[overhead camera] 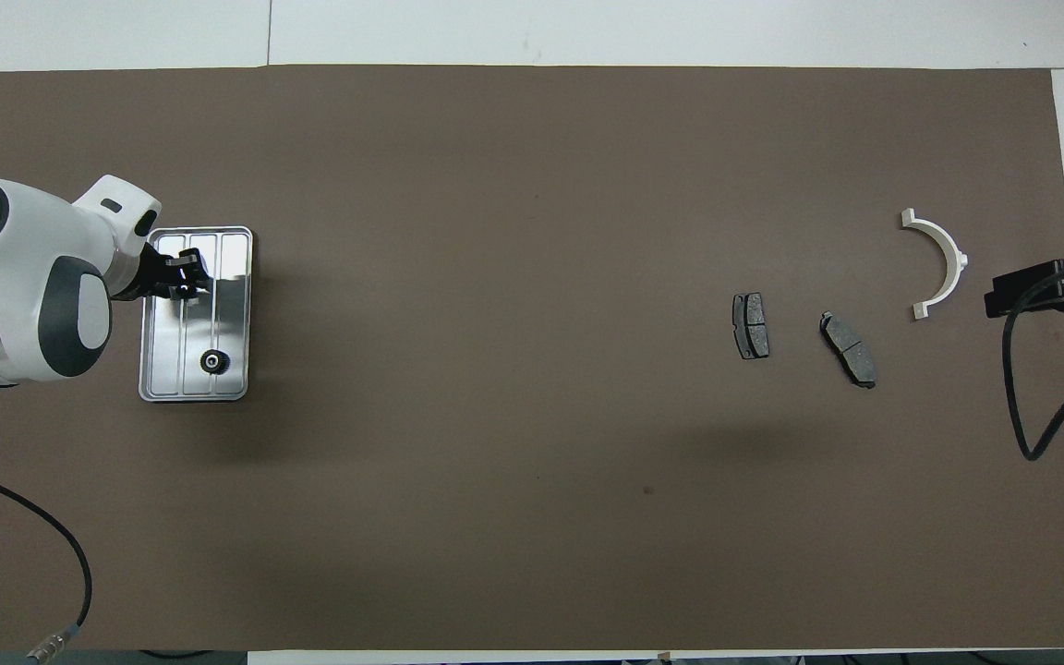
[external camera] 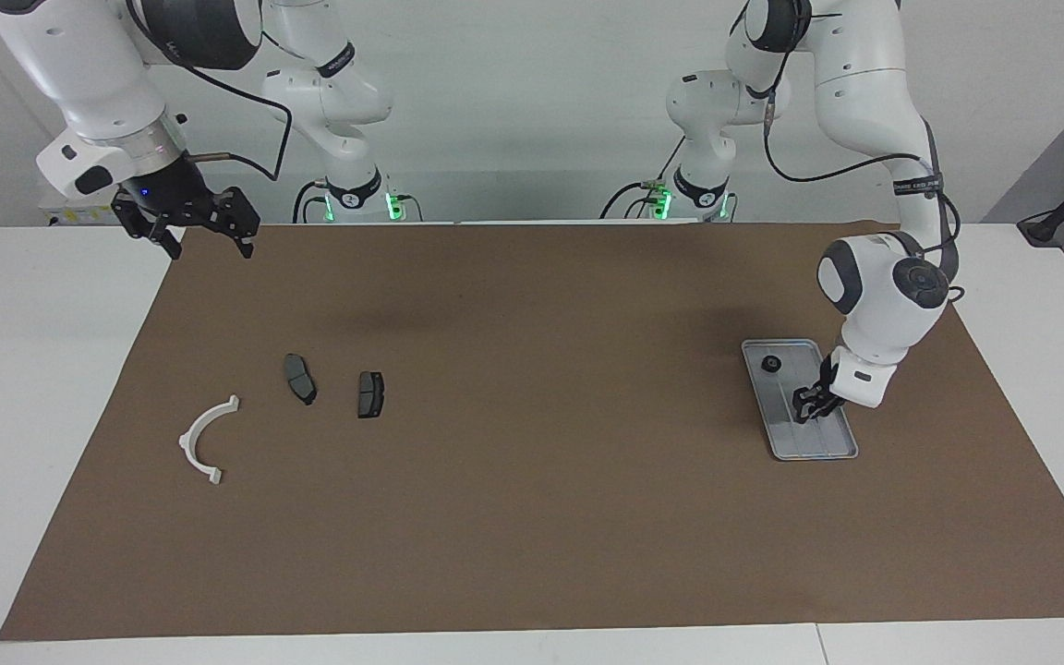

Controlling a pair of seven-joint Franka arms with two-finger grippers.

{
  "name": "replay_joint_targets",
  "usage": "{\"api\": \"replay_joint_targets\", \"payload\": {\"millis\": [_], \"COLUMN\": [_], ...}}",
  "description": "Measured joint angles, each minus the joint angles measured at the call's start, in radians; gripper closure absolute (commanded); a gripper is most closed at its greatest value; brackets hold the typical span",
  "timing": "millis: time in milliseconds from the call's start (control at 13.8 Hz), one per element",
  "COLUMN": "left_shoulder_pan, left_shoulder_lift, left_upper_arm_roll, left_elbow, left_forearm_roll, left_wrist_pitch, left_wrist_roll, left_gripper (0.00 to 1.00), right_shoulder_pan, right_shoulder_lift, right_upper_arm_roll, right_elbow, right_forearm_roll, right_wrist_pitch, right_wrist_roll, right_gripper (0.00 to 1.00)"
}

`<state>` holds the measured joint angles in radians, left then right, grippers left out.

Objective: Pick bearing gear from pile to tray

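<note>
We find the left pincer (external camera: 807, 408) low over the flat silver-grey ribbed metal tray (external camera: 841, 450), above the end of it farther from the robots. Its tips stand partly open, but we cannot tell whether anything small sits between them. A small black toothed bearing gear (overhead camera: 211, 362) lies inside the tray at the end nearer the robots, apart from the pincer and resting between the lengthwise ribs. We judge that part of the delivery done, and the raised rim should keep the gear from rolling off.

The tray sits on the brown mat (external camera: 532, 517) toward the left arm's end of the bench (external camera: 24, 369). Well apart, toward the right arm's end, lie the remaining parts: two dark grey brake-pad plates (external camera: 299, 378) (external camera: 370, 394) side by side, and a white half-ring plastic bracket (external camera: 205, 437) just beside them and farther from the robots. We see no other gear among them.

The right pincer (external camera: 209, 228) waits raised over about the middle of the mat's edge at its own end of the bench, its tips spread wide and holding nothing, presumably parked clear of the left arm's work.
</note>
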<state>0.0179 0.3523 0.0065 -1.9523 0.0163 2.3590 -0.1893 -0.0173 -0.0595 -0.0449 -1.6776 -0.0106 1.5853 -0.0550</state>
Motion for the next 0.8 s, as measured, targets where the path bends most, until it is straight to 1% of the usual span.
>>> {"api": "replay_joint_targets", "payload": {"millis": [145, 217, 435, 652, 797], "left_shoulder_pan": [0.000, 0.000, 0.000, 0.000, 0.000], "left_shoulder_lift": [-0.013, -0.028, -0.114, -0.225, -0.271], "left_upper_arm_roll": [0.000, 0.000, -0.002, -0.011, -0.015], "left_elbow": [0.026, 0.052, 0.136, 0.171, 0.217], "left_forearm_roll": [0.000, 0.000, 0.000, 0.000, 0.000], "left_wrist_pitch": [-0.011, -0.046, -0.254, -0.438, -0.562], "left_wrist_roll": [0.000, 0.000, 0.000, 0.000, 0.000], "left_gripper": [0.00, 0.00, 0.00, 0.00, 0.00], "right_shoulder_pan": [0.000, 0.000, 0.000, 0.000, 0.000], "right_shoulder_lift": [0.000, 0.000, 0.000, 0.000, 0.000], "right_upper_arm_roll": [0.000, 0.000, 0.000, 0.000, 0.000], "right_elbow": [0.000, 0.000, 0.000, 0.000, 0.000], "right_forearm_roll": [0.000, 0.000, 0.000, 0.000, 0.000], "right_wrist_pitch": [0.000, 0.000, 0.000, 0.000, 0.000], "right_wrist_roll": [0.000, 0.001, 0.001, 0.001, 0.001], "right_gripper": [0.00, 0.00, 0.00, 0.00, 0.00]}}
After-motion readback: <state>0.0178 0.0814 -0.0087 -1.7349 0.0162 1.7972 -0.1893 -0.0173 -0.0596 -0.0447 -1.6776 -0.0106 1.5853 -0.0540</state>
